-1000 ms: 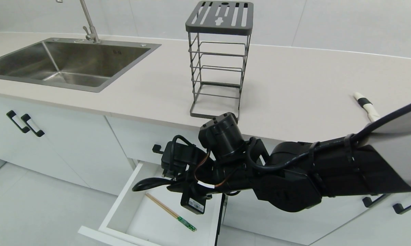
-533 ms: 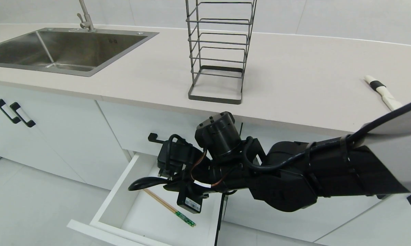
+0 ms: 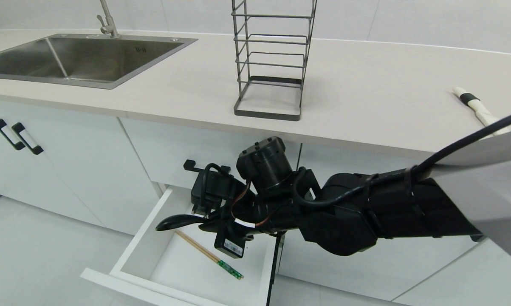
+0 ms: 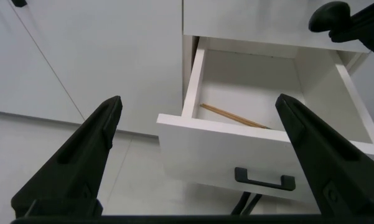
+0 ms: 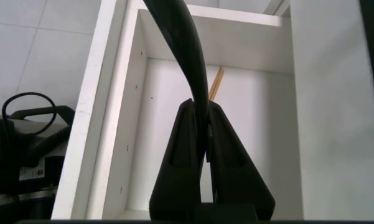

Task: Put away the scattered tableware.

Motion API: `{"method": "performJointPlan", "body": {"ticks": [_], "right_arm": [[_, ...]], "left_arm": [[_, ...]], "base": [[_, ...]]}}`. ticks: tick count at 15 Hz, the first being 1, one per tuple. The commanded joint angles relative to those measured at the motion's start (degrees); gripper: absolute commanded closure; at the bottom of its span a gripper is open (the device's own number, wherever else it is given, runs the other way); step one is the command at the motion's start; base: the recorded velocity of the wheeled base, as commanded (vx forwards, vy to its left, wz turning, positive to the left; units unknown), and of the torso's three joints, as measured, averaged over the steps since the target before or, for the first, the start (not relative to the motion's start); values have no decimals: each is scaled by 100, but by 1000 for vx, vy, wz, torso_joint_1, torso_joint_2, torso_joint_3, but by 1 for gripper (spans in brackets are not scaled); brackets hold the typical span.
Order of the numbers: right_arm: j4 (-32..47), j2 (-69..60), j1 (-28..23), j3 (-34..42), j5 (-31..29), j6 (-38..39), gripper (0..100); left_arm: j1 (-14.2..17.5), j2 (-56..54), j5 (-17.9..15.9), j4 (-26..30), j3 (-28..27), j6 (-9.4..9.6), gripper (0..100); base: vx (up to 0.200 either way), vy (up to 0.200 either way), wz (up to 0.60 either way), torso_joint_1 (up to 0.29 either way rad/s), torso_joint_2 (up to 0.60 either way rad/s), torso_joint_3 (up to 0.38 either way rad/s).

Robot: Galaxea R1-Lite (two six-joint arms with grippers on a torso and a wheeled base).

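My right gripper is shut on the handle of a black spoon, held level above the open white drawer. In the right wrist view the shut fingers pinch the spoon over the drawer floor. A pair of wooden chopsticks with green ends lies inside the drawer. My left gripper is open, low in front of the drawer front, with the chopsticks and the spoon's bowl beyond it.
A wire dish rack stands on the countertop above the drawer. A white utensil with a black band lies at the counter's right. The steel sink is at the left. Cabinet doors with black handles flank the drawer.
The whole head picture has shifted, so the camera moved. The right gripper keeps the spoon over the open drawer, much as before.
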Motion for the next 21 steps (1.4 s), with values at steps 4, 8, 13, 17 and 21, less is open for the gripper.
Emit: {"method": "performJointPlan", "body": {"ticks": [4, 8, 13, 17, 21], "right_arm": [[16, 428, -34, -341, 12, -30, 100], [51, 806, -104, -456, 12, -267, 100], [104, 1403, -183, -1018, 12, -258, 100], [33, 1641, -157, -1352, -23, -232, 100], [42, 2089, -174, -1809, -23, -232, 100]], "left_arm": [[0, 4, -5, 1, 0, 0, 0], [0, 4, -5, 1, 0, 0, 0], [0, 4, 3, -7, 0, 0, 0], [0, 4, 3, 1, 0, 0, 0], [0, 4, 3, -7, 0, 0, 0]], "base": [[0, 0, 0, -131, 203, 82], [0, 0, 0, -7, 110, 43], [0, 0, 0, 0, 11, 7], [0, 0, 0, 0, 0, 0], [0, 0, 0, 0, 0, 0]]}}
